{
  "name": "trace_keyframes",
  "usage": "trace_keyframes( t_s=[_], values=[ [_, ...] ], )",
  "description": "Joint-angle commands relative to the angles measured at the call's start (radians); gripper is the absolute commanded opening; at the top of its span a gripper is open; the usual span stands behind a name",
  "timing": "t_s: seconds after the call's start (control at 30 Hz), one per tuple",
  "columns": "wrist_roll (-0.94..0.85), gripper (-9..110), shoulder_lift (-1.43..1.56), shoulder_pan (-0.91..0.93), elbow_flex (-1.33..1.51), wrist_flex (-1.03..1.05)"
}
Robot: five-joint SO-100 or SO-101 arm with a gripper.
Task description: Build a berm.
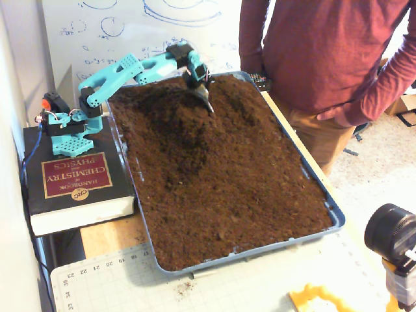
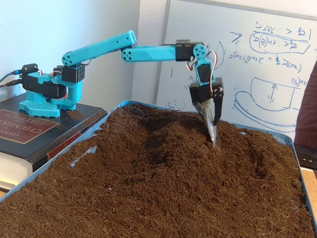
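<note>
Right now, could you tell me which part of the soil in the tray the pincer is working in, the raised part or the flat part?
The pincer digs into the raised berm at the tray's far end by the whiteboard; the flat soil near the cutting mat is untouched.

Lab: scribbled whiteboard [image 2: 257,64], chemistry handbook [image 1: 75,175].

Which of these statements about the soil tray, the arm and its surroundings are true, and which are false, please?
1. The tool has its tip down in the soil. True.
2. The arm's base stands on a book. True.
3. The tray holds light, dry sand. False: it holds dark-brown crumbly soil.
4. The tool is at the tray's near end, by the cutting mat. False: it is at the far end, near the whiteboard.
5. A person in a red shirt stands beside the tray. True.
</note>
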Motion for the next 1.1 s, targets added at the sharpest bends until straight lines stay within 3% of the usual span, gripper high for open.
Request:
trace_keyframes(
  t_s=[0.0,0.2,0.4,0.53,0.8,1.07],
  values=[
    [0.008,0,0.247,0.084,-0.071,-0.011],
    [0.009,0,0.249,0.178,-0.069,-0.316],
    [0.009,0,0.072,0.236,-0.049,-0.802],
    [-0.005,0,-0.104,0.270,-0.049,-0.966],
    [-0.008,0,-0.342,0.291,-0.046,-0.945],
    [-0.012,0,-0.256,0.290,-0.046,-0.518]
  ],
)
